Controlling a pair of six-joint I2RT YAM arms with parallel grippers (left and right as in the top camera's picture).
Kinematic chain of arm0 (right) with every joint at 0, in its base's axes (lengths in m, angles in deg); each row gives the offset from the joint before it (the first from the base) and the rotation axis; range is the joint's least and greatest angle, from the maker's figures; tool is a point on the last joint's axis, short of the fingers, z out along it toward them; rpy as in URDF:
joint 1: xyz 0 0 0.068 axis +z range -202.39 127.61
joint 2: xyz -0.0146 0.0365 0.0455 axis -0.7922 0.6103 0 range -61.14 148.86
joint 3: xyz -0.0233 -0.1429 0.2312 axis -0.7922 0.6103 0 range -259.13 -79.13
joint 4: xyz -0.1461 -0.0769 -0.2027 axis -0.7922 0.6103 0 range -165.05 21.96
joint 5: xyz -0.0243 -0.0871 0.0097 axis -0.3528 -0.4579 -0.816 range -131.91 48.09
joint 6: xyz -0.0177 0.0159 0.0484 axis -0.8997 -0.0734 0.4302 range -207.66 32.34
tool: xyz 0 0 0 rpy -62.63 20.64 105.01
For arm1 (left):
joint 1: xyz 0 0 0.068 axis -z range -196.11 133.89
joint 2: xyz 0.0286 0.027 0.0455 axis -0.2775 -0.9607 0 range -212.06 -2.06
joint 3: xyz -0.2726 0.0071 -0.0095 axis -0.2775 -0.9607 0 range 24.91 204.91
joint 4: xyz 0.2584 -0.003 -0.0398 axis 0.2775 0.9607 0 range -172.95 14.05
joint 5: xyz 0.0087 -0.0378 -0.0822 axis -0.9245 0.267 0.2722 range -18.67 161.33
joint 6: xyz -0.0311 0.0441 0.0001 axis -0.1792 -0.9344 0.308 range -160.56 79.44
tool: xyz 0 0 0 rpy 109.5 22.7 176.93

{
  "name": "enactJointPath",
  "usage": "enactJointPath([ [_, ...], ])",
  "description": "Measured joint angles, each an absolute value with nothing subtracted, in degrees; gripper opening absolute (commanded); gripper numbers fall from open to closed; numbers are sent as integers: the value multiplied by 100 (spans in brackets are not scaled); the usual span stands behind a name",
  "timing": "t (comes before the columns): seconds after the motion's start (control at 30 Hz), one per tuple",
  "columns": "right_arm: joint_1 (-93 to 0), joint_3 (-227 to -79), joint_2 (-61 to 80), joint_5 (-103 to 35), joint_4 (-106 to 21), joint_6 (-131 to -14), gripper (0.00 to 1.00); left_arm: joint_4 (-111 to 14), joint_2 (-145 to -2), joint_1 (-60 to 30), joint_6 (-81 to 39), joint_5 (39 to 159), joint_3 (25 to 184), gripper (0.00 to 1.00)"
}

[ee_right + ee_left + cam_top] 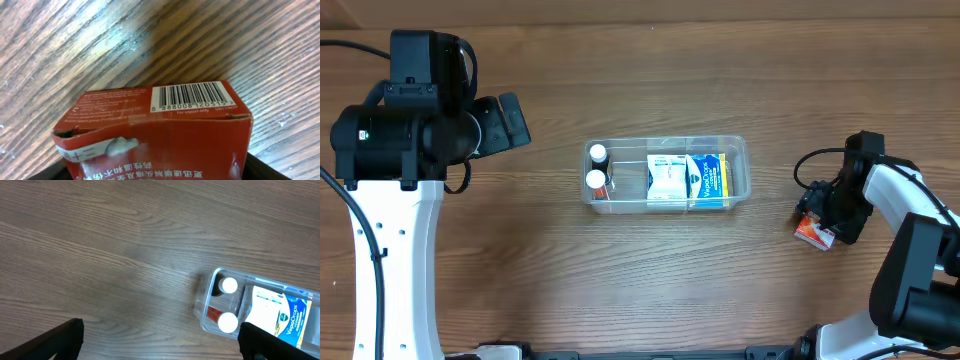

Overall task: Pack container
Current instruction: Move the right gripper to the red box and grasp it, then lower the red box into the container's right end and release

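Bare table [650, 70] surrounds the container [744, 172]; inside, two white-capped bottles [597, 154] and VapoDrops packets [705, 177] leave a narrow gap between them.

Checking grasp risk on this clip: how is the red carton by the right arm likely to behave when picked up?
The red carton looks like thin card with a torn, dented edge, so it may crush under a hard squeeze. Its flat faces and square corners suggest it will not roll, and should sit steadily if it is pushed.
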State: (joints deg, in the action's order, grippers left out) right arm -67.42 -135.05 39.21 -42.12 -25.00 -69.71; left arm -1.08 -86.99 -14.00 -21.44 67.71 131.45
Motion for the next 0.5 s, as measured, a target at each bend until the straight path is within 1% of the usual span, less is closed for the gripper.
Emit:
enactJointPath([
  [0.1, -6739, -13572, 3928, -3962, -2419, -6969, 73, -108, -8699, -1400, -2144, 6771, 13145, 100],
  [0.27, -6597, -14357, 3941, -3663, -1488, -6969, 73, -126, -8699, -1400, -2144, 6771, 13145, 100],
  [0.33, -6285, -14847, 3755, -3619, -1167, -6969, 73, -126, -8699, -1400, -2144, 6771, 13145, 100],
  [0.4, -5784, -15537, 3412, -3624, -796, -6969, 73, -130, -8701, -1400, -2144, 6771, 13145, 100],
  [0.47, -5190, -16023, 3036, -3630, -778, -6966, 73, -128, -8699, -1400, -2144, 6771, 13145, 100],
  [0.5, -4652, -16193, 2925, -3626, -914, -6966, 73, -128, -8699, -1400, -2144, 6771, 13145, 100],
])
